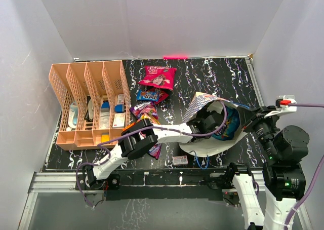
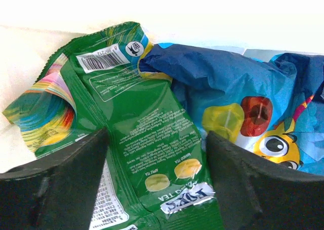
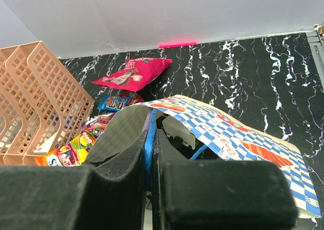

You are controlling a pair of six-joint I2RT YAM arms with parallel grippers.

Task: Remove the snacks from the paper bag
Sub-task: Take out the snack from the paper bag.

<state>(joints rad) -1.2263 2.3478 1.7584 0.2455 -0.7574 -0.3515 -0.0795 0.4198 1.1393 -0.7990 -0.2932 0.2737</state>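
The paper bag (image 1: 201, 104) lies on its side, mouth toward the left, checkered outside and cream inside (image 1: 212, 148). My left gripper (image 1: 204, 121) is inside the bag, open. In the left wrist view its jaws (image 2: 157, 189) stand wide either side of a green candy packet (image 2: 147, 139); a blue packet (image 2: 243, 83) lies beside it. My right gripper (image 1: 252, 122) is shut on the bag's blue cord handle (image 3: 149, 159), holding the checkered flap (image 3: 233, 133) up. A magenta packet (image 1: 158, 77), a blue packet (image 1: 151, 95) and a purple packet (image 1: 144, 110) lie on the table outside.
A peach-orange divider rack (image 1: 86, 101) stands at the left with small items in it. A small white flat box (image 1: 179, 160) lies near the table's front edge. More colourful packets (image 3: 76, 149) lie by the rack. White walls close the table in.
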